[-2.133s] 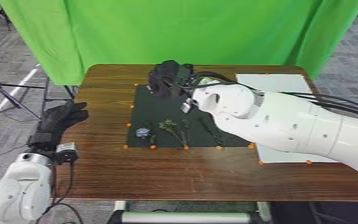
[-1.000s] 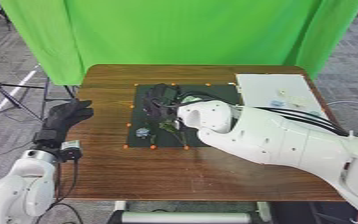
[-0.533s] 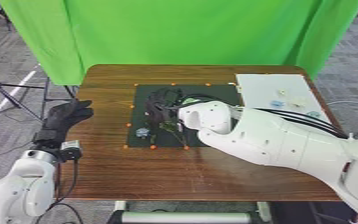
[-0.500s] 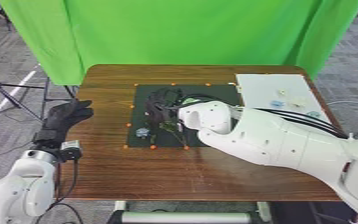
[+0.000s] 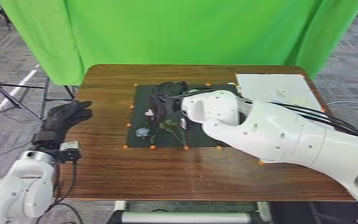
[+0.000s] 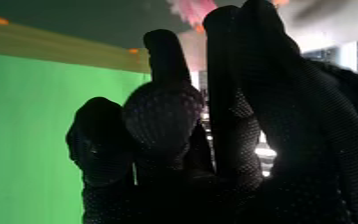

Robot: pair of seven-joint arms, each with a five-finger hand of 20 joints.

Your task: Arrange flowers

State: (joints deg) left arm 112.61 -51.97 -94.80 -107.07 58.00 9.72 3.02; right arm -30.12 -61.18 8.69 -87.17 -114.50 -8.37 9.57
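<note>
Black glove over dark mat [image 5: 140,102]: right hand [image 5: 167,92] above the cuttings.
Fingers [image 6: 224,120] mostly straight, slightly parted; impossible to tell of any stem between them. Pink flower [image 6: 192,9] just beyond the fingertips in the right wrist view; blue flower [image 5: 143,132] and green sprig [image 5: 168,126] lying on the mat. Likely best to pinch low and softly, clear of petals, then lift straight to avoid dragging neighbours. Left hand [image 5: 66,116] open beside the surface [image 5: 158,172].
</note>
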